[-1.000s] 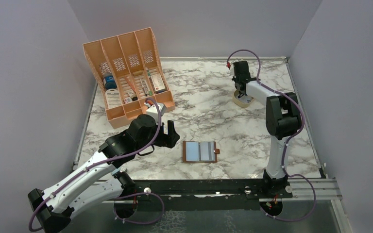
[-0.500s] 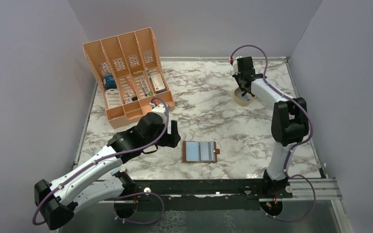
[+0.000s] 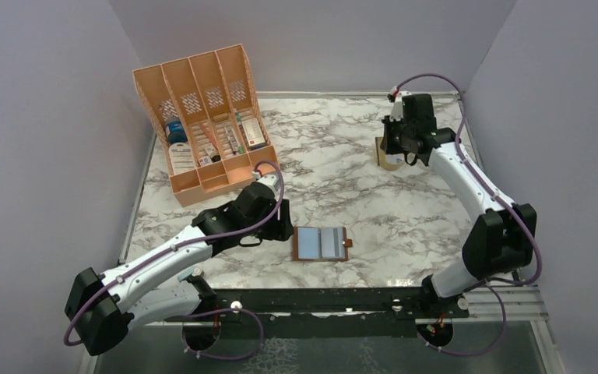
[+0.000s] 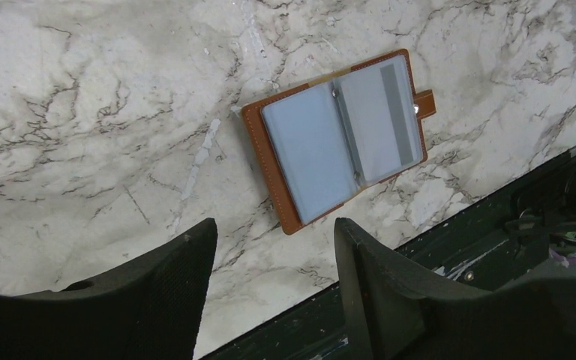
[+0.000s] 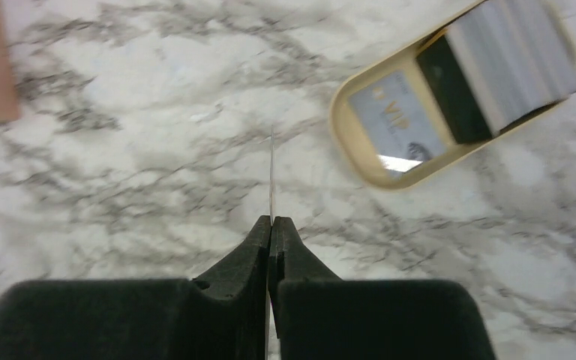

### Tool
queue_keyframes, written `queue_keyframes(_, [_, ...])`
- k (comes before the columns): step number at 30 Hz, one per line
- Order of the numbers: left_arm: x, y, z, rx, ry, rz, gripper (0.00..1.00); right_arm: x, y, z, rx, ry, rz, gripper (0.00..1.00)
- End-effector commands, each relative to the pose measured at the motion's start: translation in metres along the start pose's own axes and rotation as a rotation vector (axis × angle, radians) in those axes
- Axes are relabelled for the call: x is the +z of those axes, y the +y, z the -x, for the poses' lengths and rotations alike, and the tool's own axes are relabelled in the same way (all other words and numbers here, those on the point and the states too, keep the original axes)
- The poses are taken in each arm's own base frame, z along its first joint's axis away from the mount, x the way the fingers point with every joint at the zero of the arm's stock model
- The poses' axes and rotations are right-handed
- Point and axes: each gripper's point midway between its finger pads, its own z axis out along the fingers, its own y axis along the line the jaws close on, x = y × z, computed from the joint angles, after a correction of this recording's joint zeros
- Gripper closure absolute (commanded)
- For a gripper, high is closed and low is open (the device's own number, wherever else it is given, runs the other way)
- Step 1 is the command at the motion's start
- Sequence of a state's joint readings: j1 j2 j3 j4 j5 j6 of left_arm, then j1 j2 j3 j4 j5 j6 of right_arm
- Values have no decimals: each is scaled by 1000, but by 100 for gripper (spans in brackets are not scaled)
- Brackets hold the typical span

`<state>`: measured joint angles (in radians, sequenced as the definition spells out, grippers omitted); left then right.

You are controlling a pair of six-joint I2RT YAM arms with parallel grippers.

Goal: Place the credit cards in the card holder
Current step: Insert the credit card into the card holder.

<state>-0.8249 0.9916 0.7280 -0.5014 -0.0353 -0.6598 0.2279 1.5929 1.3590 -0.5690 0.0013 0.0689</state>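
Note:
The card holder [image 3: 321, 244] lies open on the marble, brown leather with bluish sleeves, and one sleeve shows a card with a grey stripe [image 4: 394, 112]. My left gripper [image 4: 271, 225] hangs open just left of the card holder [image 4: 341, 139], nothing between its fingers. My right gripper [image 5: 271, 221] is shut on one thin credit card [image 5: 271, 172], seen edge-on as a pale line sticking out past the tips. The other credit cards [image 5: 506, 64] stand stacked in a tan stand [image 5: 360, 150], up and right of that gripper. In the top view the right gripper [image 3: 395, 144] hovers over the stand at the far right.
A big orange slotted organiser [image 3: 206, 125] with small boxes and bottles stands at the back left, close behind the left arm. The table's dark front rail [image 4: 450, 255] runs just below the card holder. Grey walls close in both sides.
My right gripper has shut on a card and lifted away from the tan stand as the arm drew back. My left gripper moved down, its jaws somewhat narrower.

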Motion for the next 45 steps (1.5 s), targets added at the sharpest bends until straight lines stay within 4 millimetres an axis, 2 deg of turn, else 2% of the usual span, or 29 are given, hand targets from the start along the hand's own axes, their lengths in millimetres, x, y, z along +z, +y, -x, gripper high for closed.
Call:
queue_keyframes(1, [11, -13, -5, -40, 30, -61, 39, -37, 57, -21, 158, 10, 295, 99])
queue_keyframes(6, [22, -14, -10, -62, 44, -71, 39, -82, 95, -42, 235, -18, 525, 99])
queue_keyframes(12, [39, -16, -20, -92, 78, -93, 45, -106, 122, -85, 353, 61, 662, 99])
queue_keyframes(14, [44, -18, -24, -99, 93, -108, 51, -112, 130, -98, 377, 87, 711, 99])
queue_keyframes(16, [49, -23, -29, -106, 108, -144, 56, -114, 135, -111, 396, 106, 736, 99])
queue_keyframes(22, [60, -25, -37, -128, 131, -172, 84, -118, 144, -131, 464, 123, 780, 99])
queue_keyframes(29, [68, -19, -46, -134, 144, -162, 99, -114, 150, -147, 509, 151, 795, 99])
queue_keyframes(35, [72, -14, -51, -131, 153, -140, 100, -107, 158, -156, 525, 175, 795, 99])
queue_keyframes(45, [75, -4, -59, -131, 160, -111, 100, -93, 184, -178, 518, 236, 800, 99])
